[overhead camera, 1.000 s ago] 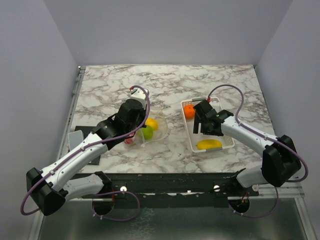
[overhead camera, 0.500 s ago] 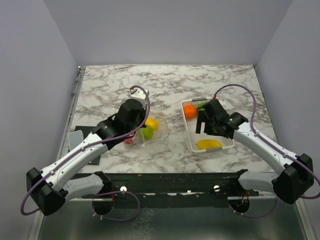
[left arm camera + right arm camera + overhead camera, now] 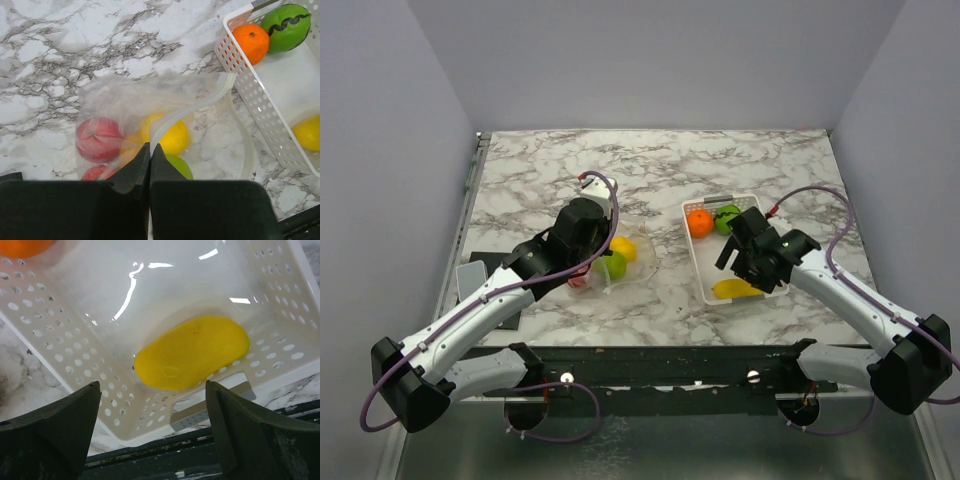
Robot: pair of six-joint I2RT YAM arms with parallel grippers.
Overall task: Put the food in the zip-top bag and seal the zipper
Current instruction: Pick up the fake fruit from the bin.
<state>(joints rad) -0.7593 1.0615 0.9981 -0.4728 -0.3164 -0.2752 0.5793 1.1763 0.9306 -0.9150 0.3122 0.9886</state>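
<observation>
Your left hand [image 3: 150,149] pinched the mouth edge of the zip-top bag [image 3: 120,100] lying on the tabletop [image 3: 60,45]; your right hand [image 3: 152,405] hung wide open above the yellow fruit [image 3: 192,351] in the white tray [image 3: 75,355].

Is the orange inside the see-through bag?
No, the orange sits in the white tray, right beside the striped green ball.

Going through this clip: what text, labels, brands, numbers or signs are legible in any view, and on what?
None can be read in any view.
The zip-top bag is clear and unprinted.
The white tray shows only holes.
The green ball bears only a dark wavy stripe.
The grey slab at far left in the top view is too small to tell.
</observation>
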